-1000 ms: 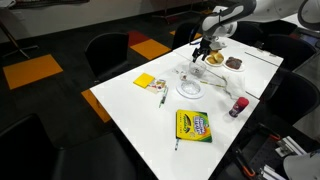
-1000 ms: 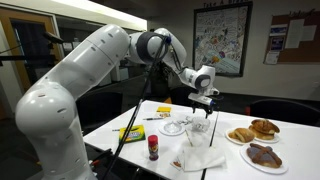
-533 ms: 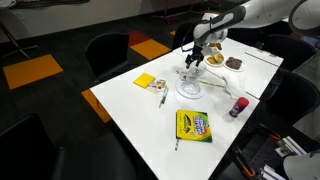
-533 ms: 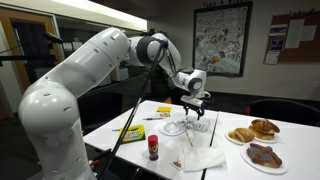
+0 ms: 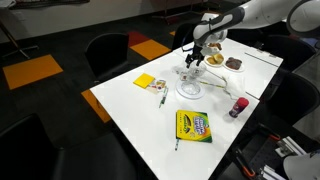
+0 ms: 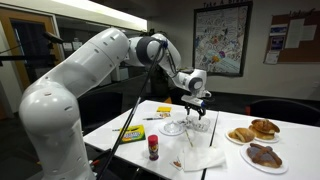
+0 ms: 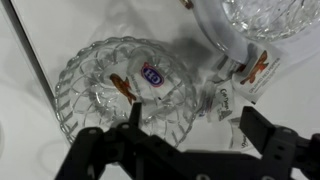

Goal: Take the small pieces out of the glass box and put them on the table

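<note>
The white arm (image 6: 90,80) is rising from the left of an exterior view, arching up and over, then bending down at the wrist. This is bringing the gripper (image 6: 197,112) fingers-down close above the middle of the table (image 6: 165,152). Seen from across the room, the gripper (image 5: 193,60) is hanging over the far half of the table (image 5: 140,110), just behind the round dish (image 5: 190,90).

The wrist view is showing what the wider views are not. The glass box (image 7: 90,100) is sitting on the table directly below the gripper (image 7: 190,118), with one fingertip over its near rim. The jaws are standing spread as wide as they go and gripping nothing. Two small pieces are lying inside the box: a red pepper packet and a sugar packet (image 7: 152,75). To the right, loose wrappers (image 7: 245,75) are lying beside the round dish (image 7: 270,15).

Only the exterior views are taking in the rest. From left to right, the table is carrying one yellow pad (image 5: 145,81), two pens (image 5: 162,101), one crayon box (image 5: 193,125), three plates of pastries (image 5: 222,62) and one red-capped bottle (image 5: 238,106). The crumpled clear sheet (image 6: 205,155) is showing plainly in one exterior view only.
</note>
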You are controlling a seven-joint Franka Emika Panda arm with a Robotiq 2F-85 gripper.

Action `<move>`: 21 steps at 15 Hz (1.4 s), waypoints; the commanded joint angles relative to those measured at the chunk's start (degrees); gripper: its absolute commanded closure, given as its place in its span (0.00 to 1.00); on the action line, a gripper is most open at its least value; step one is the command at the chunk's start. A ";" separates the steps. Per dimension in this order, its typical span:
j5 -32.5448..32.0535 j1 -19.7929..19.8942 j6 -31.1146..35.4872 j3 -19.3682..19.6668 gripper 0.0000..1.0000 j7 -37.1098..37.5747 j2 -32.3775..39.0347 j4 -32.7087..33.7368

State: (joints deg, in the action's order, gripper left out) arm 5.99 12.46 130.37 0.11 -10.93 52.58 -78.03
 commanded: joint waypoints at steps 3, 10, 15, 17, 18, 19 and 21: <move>-0.54 0.17 -0.59 0.98 0.00 0.40 -2.19 -1.09; -0.98 0.27 -0.53 2.15 0.00 1.07 -3.09 -1.78; -1.07 0.50 -0.50 3.30 0.00 1.76 -2.13 -1.72; -1.16 0.45 -0.31 3.50 0.00 1.74 -1.66 -1.62; -1.17 0.41 -0.19 3.49 0.00 1.64 -1.47 -1.64; -1.28 0.30 -0.01 3.56 0.00 1.67 -1.40 -1.75; -1.40 0.17 -0.04 3.57 0.00 1.76 -1.07 -1.60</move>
State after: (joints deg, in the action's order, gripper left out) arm 5.77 12.68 130.23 3.65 -9.99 51.65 -78.83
